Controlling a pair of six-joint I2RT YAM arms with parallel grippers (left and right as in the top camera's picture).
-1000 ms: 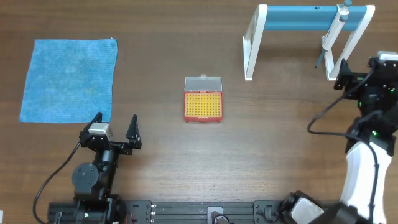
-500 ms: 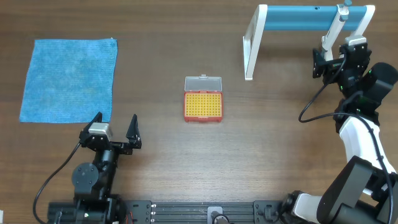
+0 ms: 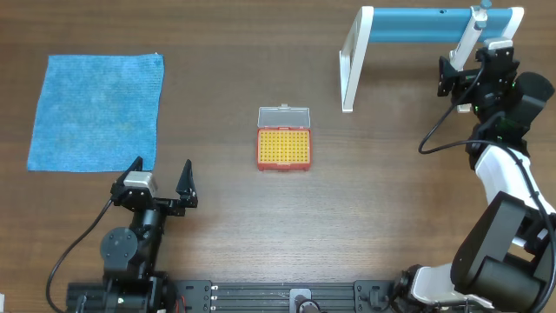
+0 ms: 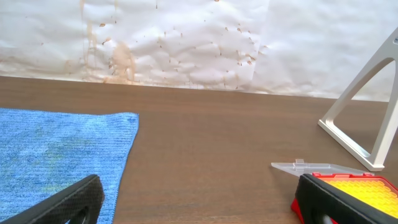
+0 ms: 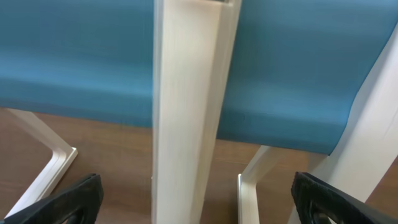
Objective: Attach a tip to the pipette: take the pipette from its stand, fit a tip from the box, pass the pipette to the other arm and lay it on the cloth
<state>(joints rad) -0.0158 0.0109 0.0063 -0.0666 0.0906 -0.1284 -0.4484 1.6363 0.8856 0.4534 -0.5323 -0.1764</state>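
While pipette (image 5: pixel 186 106) hangs on stand (image 5: pixel 298 81) | right gripper (image 5: pixel 200 202) released, pipette centred just ahead

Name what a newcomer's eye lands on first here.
Far right in the top view stands the blue-and-white stand, with the white pipette hanging from it and the right gripper open, facing it close up. Then the red box of yellow tips in the middle and the blue cloth at left.
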